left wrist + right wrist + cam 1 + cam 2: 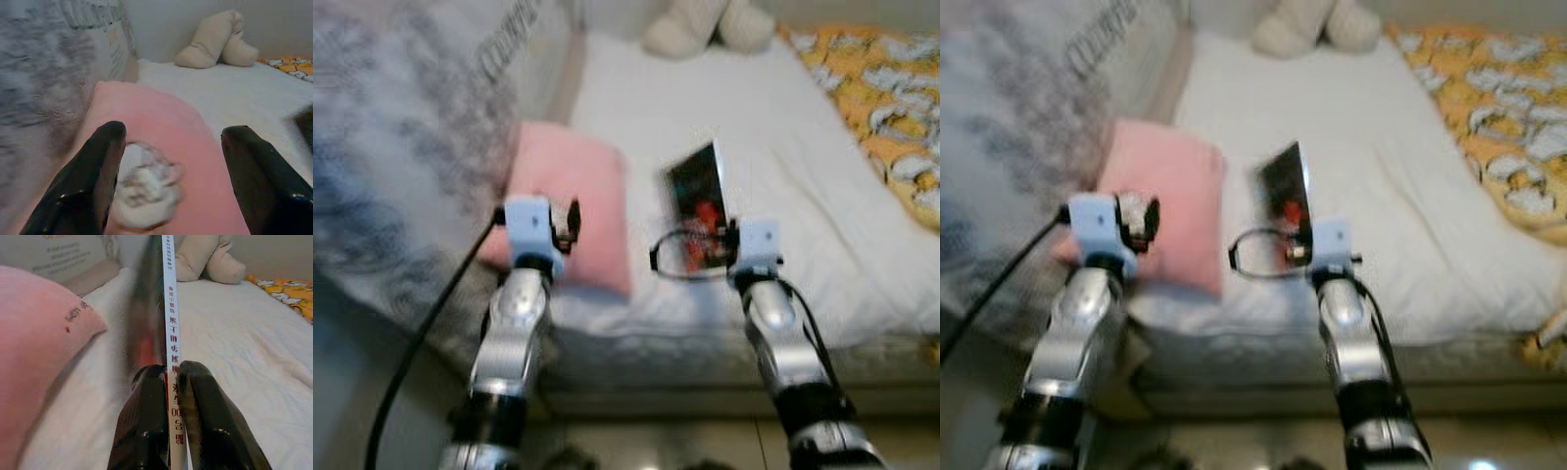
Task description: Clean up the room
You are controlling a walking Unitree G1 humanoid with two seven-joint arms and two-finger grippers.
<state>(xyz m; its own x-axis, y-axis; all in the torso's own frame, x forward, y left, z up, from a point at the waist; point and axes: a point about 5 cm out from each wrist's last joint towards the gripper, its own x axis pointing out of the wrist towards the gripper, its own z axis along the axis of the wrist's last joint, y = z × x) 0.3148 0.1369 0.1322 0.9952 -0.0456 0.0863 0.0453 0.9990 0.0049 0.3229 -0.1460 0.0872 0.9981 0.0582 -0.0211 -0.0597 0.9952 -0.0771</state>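
Fingers [146,421] of the right gripper [168,387] press together on the near edge of a thin book [169,308], its white spine with printed characters running straight away from the camera in the right wrist view. Past the book lies the white bed sheet [244,357]; a pink pillow [39,342] rises on the left and a beige plush toy [205,262] sits at the far end against the wall.

From the left wrist view, the left gripper [171,147] has its two black fingers [93,176] spread wide apart, holding nothing. Between them, lower down, a blurred whitish cartoon design shows on the pink pillow [161,122]. A grey patterned blanket [44,73] lies to the left, and the plush toy [215,41] sits far off.

Seen from the head camera, both silver arms reach forward from the near edge, side by side, over the foot of the bed. The right arm [783,343] angles up toward the middle of the bed, holding the book [697,211] upright over the sheet [783,147], just right of the pillow [570,201]. The left arm [514,323] ends over the pillow's near left corner. An orange patterned quilt [881,88] covers the far right side of the bed. These two views are blurred.
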